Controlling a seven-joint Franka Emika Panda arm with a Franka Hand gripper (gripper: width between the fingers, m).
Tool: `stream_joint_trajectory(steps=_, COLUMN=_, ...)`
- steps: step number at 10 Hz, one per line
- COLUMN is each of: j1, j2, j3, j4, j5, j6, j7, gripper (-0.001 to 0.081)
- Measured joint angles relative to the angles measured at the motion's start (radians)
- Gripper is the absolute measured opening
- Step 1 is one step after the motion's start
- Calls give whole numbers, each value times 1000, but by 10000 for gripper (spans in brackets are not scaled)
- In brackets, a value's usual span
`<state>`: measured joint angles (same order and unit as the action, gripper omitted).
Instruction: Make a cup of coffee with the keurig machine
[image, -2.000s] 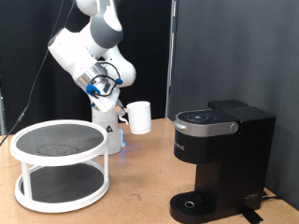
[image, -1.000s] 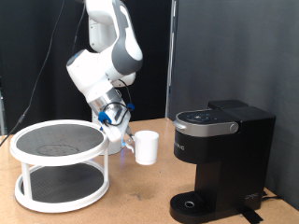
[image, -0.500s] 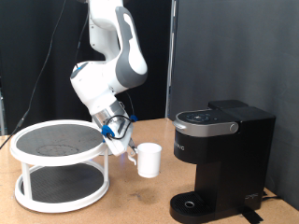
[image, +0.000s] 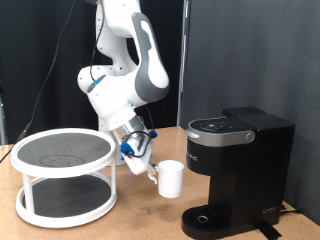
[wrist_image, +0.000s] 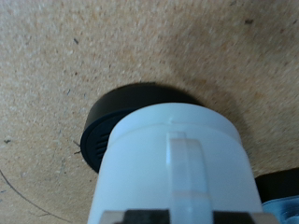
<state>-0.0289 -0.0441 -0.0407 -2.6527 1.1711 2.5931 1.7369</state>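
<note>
Looming at the exterior view's right, the keurig machine (image: 236, 172) has its round drip tray (wrist_image: 121, 117) showing just beyond the cup (image: 170, 178) in the wrist view. Clamped by its handle in the gripper (image: 147, 166), the cup hangs upright above the table (image: 140, 215) near the machine's front; I judge it should stay level and be centred over the tray.

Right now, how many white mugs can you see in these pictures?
1. The cup hangs in the pincer, just to the exterior view's left of the keurig machine and not yet above its round drip tray. Another could sit hidden behind the machine.
</note>
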Motion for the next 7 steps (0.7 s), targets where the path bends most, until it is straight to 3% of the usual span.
stream_joint_trajectory(steps=7, j1=21, j2=108, j3=83, j4=106, j5=139, j6=53, j7=-35, gripper=4)
